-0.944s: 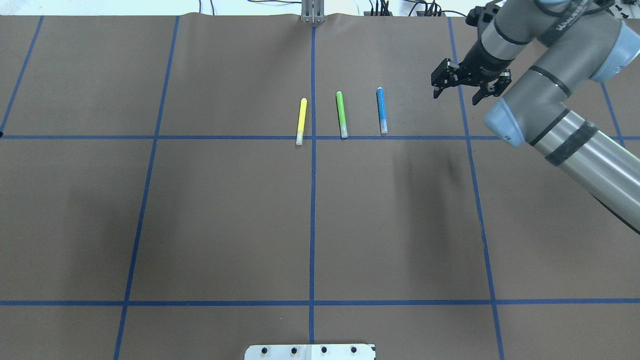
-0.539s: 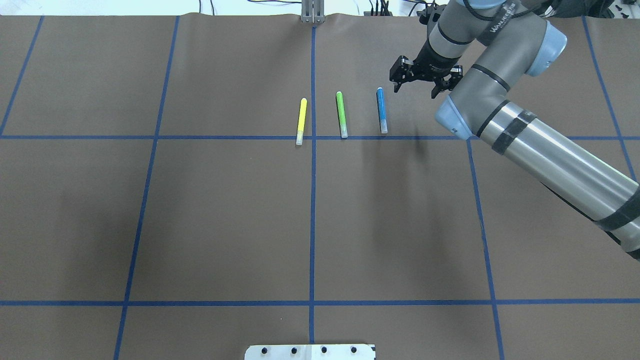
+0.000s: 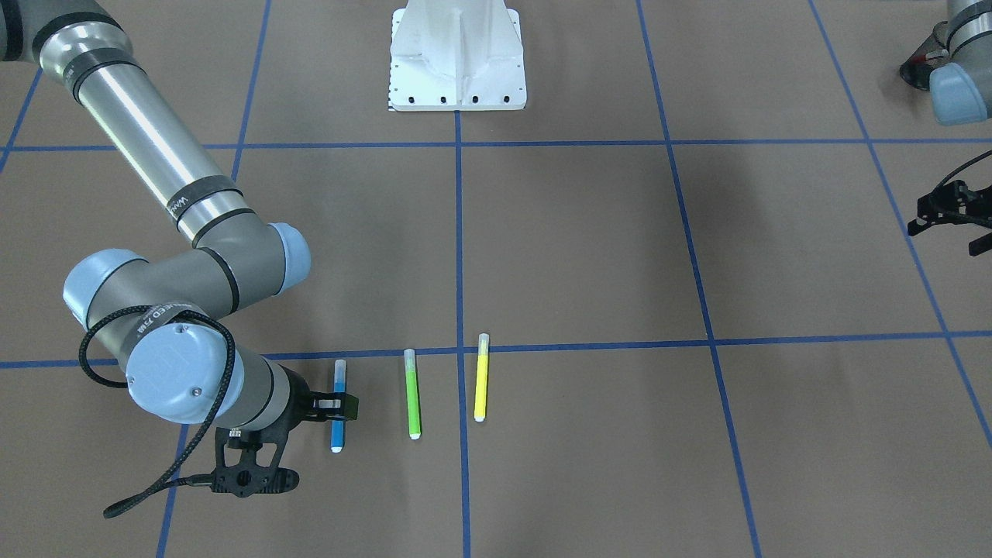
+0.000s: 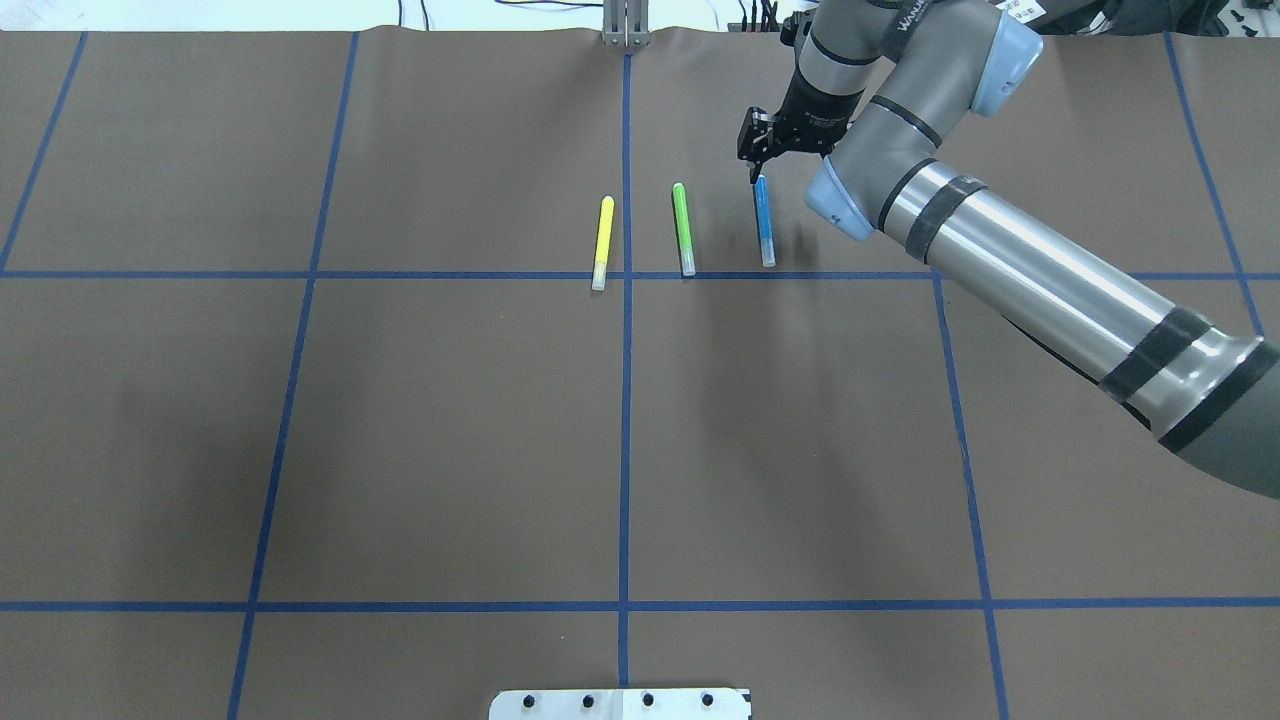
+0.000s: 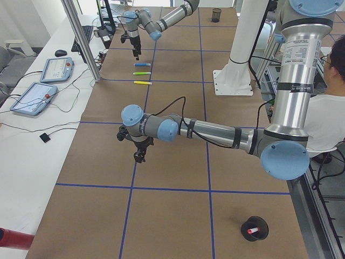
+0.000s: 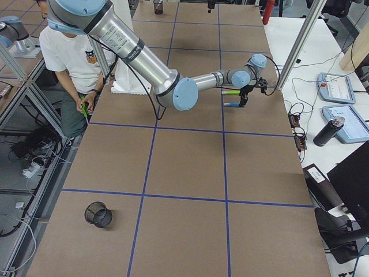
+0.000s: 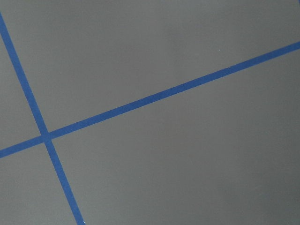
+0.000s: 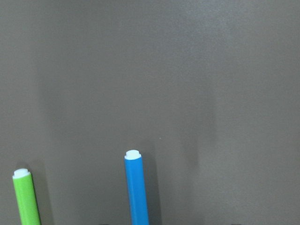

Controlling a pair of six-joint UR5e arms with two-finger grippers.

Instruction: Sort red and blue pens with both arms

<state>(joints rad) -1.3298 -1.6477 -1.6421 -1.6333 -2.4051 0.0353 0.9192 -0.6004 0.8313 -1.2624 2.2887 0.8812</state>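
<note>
**Black right gripper (image 3: 338,405) astride the blue pen (image 4: 764,225)**

The right gripper hangs low over the pen's far half with its jaws apart. One finger sits on each side of the barrel, and neither can be seen to touch it. In the right wrist view the barrel runs up from the bottom edge, near the middle.

The blue pen lies flat on the brown paper table (image 4: 450,420). Its long axis runs parallel to the centre tape line (image 4: 625,440), with the clear cap toward the robot and the white-tipped blue end pointing away (the cap stops just short of a cross line of tape).

Just beside it on the robot's left lies the green pen (image 4: 683,228), parallel and not touching. It is the next nearest thing to the fingers. Beyond it, by the centre line, lies the yellow pen (image 4: 602,242).

The left gripper (image 3: 945,239) hovers well apart over bare paper, jaws spread, holding nothing. Toward the table's left end the red pen (image 5: 251,231) stands in a black cup (image 5: 262,233).
</note>
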